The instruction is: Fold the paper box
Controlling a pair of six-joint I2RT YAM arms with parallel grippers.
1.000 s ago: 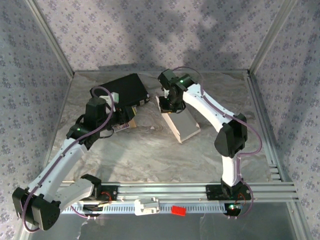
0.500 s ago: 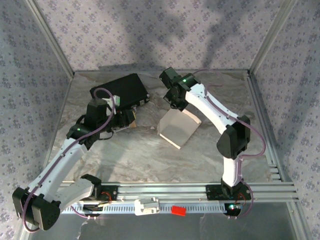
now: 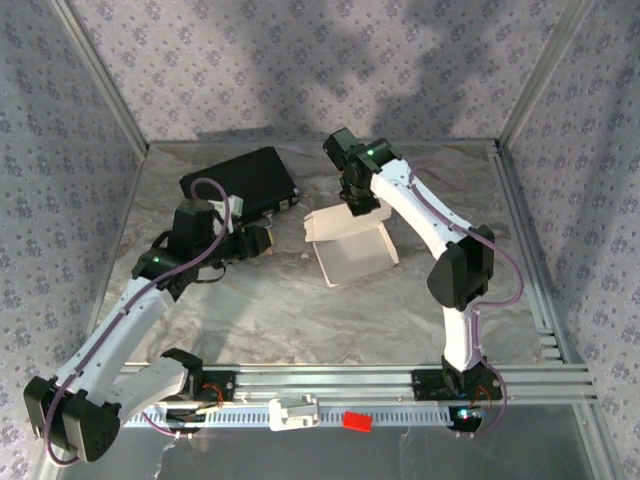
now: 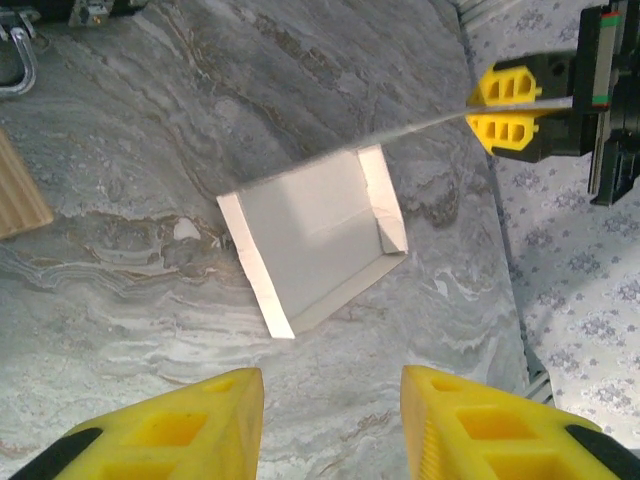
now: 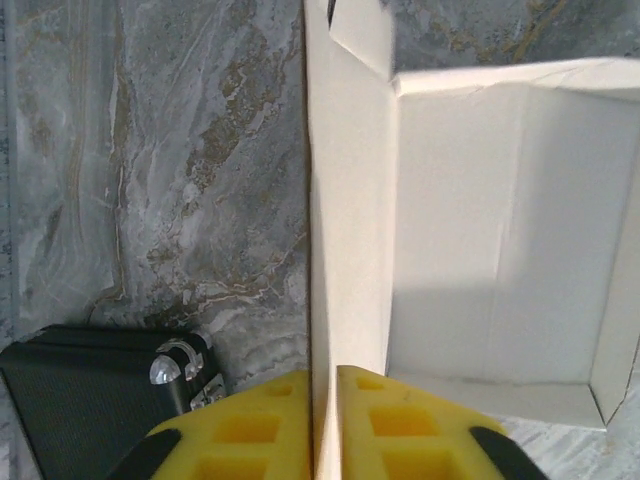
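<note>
Well, the paper box (image 3: 350, 252) lay on the marbled table (image 3: 250, 310), a little right of centre and half formed: its floor was flat on the surface, low walls were raised along some of its sides, and one long panel stood upright at the far edge. My right gripper (image 5: 325, 415) had that upright panel pinched. In the right wrist view its yellow fingers (image 5: 250, 430) were pressed to either face of the thin card, with the open tray spread out beside them.

My left gripper (image 4: 332, 415) hung over bare table on the near-left side of the box, pointed at it but clear of it. Its jaws stood apart with nothing between them.

The black case (image 3: 240, 178) sat at the far left of the table, well apart from the box. A tan, wood-coloured piece (image 4: 18, 195) showed at the left edge of the left wrist view; I couldn't tell what it was from that sliver.
</note>
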